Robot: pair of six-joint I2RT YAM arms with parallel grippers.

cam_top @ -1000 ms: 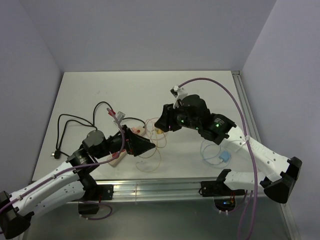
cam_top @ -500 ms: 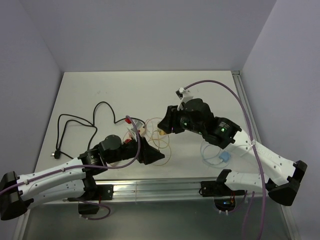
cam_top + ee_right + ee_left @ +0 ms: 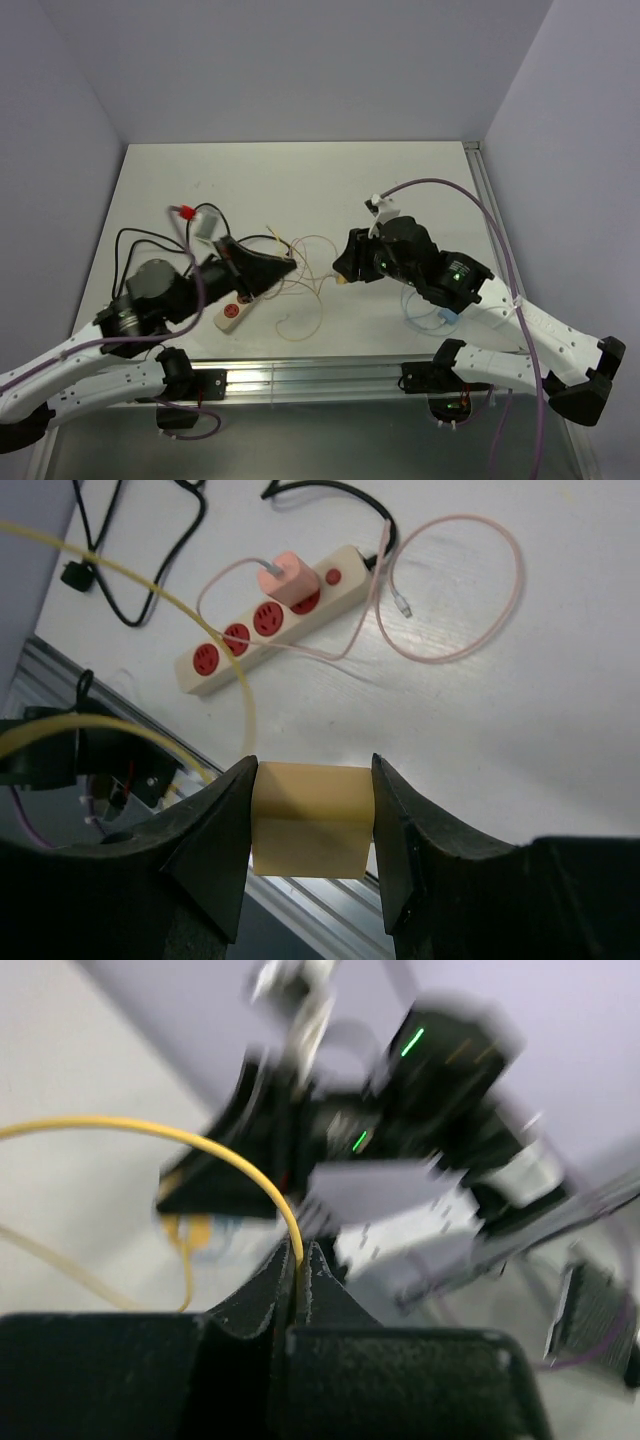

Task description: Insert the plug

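The yellow plug [image 3: 312, 818] is a small block, and my right gripper [image 3: 314, 770] is shut on it above the table. Its thin yellow cable [image 3: 200, 1143] arcs across to my left gripper [image 3: 298, 1250], which is shut on the cable. On the table lies a white power strip [image 3: 270, 615] with red sockets, a pink plug [image 3: 287, 577] sitting in one of them. From above, the left gripper [image 3: 288, 264] hovers just right of the strip [image 3: 232, 312], facing the right gripper [image 3: 342, 272].
A pink cable [image 3: 460, 590] loops on the table beside the strip. The strip's black cord [image 3: 150, 240] curls at the left. A small blue piece [image 3: 447, 316] with a pale cable lies under the right arm. Metal rail [image 3: 320, 378] runs along the near edge.
My left gripper has gone from open to shut on the yellow cable and risen. The right arm shifted slightly right with the plug.
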